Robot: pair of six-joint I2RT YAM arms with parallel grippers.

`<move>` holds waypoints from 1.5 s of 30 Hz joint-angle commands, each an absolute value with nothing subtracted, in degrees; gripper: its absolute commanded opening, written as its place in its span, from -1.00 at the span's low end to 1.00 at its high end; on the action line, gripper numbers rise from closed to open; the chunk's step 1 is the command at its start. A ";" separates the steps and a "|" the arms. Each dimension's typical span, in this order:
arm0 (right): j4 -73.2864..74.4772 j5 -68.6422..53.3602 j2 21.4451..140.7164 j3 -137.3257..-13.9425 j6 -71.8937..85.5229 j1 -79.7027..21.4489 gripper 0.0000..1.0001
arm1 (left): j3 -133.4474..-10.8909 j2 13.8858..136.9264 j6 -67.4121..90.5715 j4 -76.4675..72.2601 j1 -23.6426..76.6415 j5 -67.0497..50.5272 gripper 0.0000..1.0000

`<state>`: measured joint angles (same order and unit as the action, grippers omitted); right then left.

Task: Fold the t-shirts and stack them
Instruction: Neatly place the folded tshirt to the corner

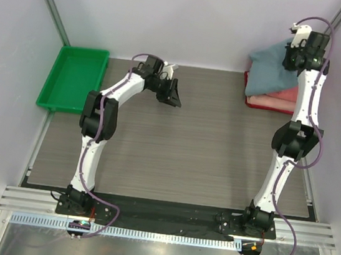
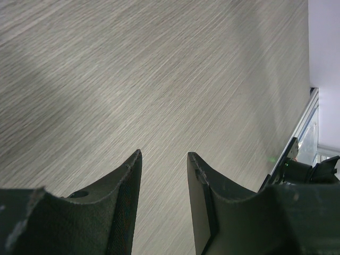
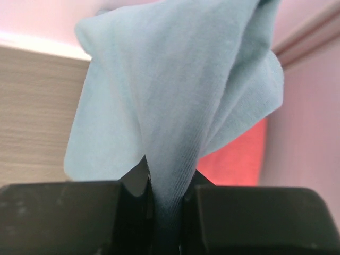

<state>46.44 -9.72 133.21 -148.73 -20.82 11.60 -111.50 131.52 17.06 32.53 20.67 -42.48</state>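
Observation:
A dusty blue-grey t-shirt [image 1: 269, 68] hangs bunched at the far right of the table, draped over a stack of folded coral-red t-shirts [image 1: 271, 102]. My right gripper [image 1: 292, 55] is shut on a fold of the blue-grey t-shirt [image 3: 175, 95], whose cloth runs down between the jaws; the red t-shirts [image 3: 239, 154] show behind it. My left gripper [image 1: 173, 96] hovers over bare table near the far middle. In the left wrist view the left gripper [image 2: 164, 155] is open with only wood-grain surface between its fingers.
A green plastic tray [image 1: 73, 78] sits at the far left edge of the table. White walls close in the back and both sides. A metal rail [image 1: 165, 216] runs along the near edge by the arm bases.

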 commanded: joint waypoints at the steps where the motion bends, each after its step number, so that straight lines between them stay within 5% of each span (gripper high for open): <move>1: 38.50 -9.40 129.72 -153.36 -19.52 13.53 -0.98 | -111.27 128.06 15.73 32.70 21.79 -42.54 -0.18; 20: 33.93 -8.70 136.05 -154.60 -18.90 15.12 -0.98 | -110.83 128.67 15.29 33.40 24.34 -41.66 -0.17; 45: 22.42 7.36 147.22 -153.20 -26.27 15.12 -0.86 | -110.13 128.23 14.50 34.28 25.66 -40.61 -0.18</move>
<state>29.28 2.57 147.44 -151.48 -24.40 14.96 -109.80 131.50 15.33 34.37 25.39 -40.58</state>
